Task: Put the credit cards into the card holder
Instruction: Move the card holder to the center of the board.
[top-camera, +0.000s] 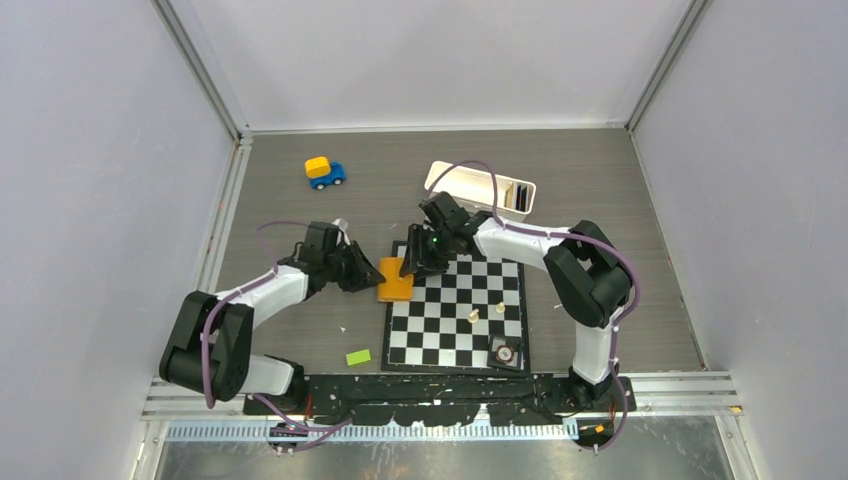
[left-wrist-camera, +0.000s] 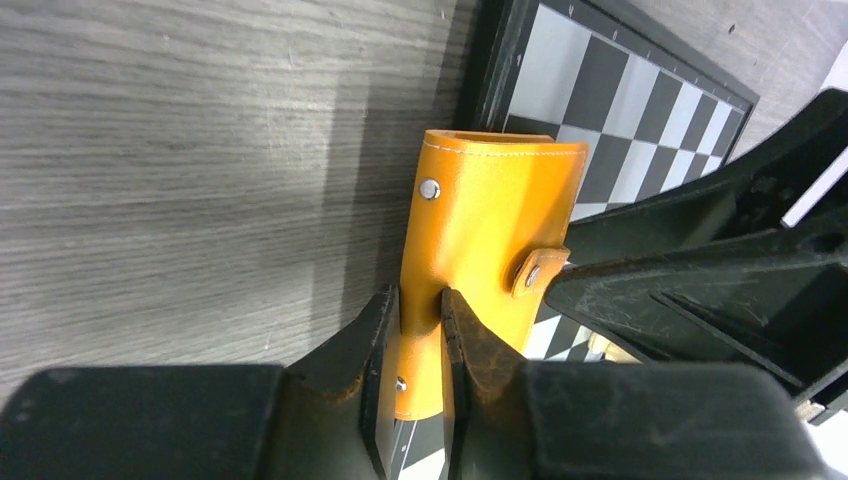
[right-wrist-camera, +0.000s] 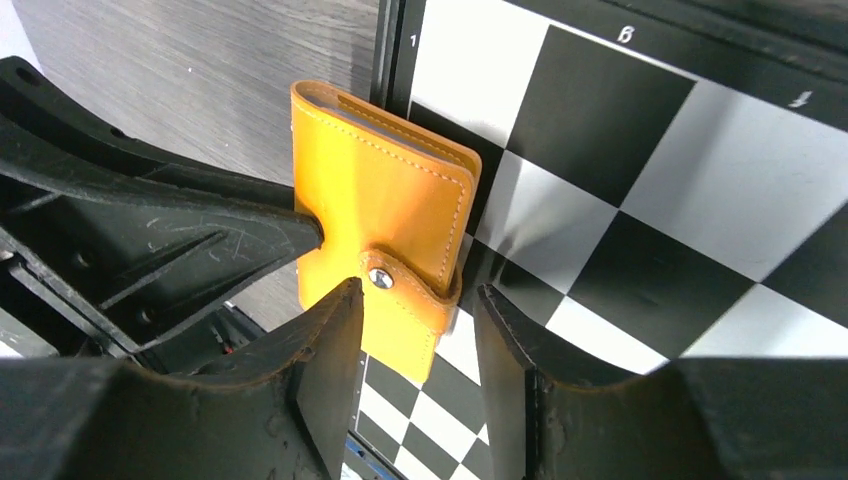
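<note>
The orange card holder is held up over the left edge of the chessboard. My left gripper is shut on one edge of it; in the left wrist view the jaws pinch the orange leather. My right gripper is open. In the right wrist view it straddles the end of the holder that has the snap flap, and the right finger stands apart from it. I see no loose light blue or cream card.
A white tray at the back holds thin upright items at its right end. A blue and yellow toy car stands at the back left. A green block lies near the front. Two pale chess pieces and a small dark object sit on the board.
</note>
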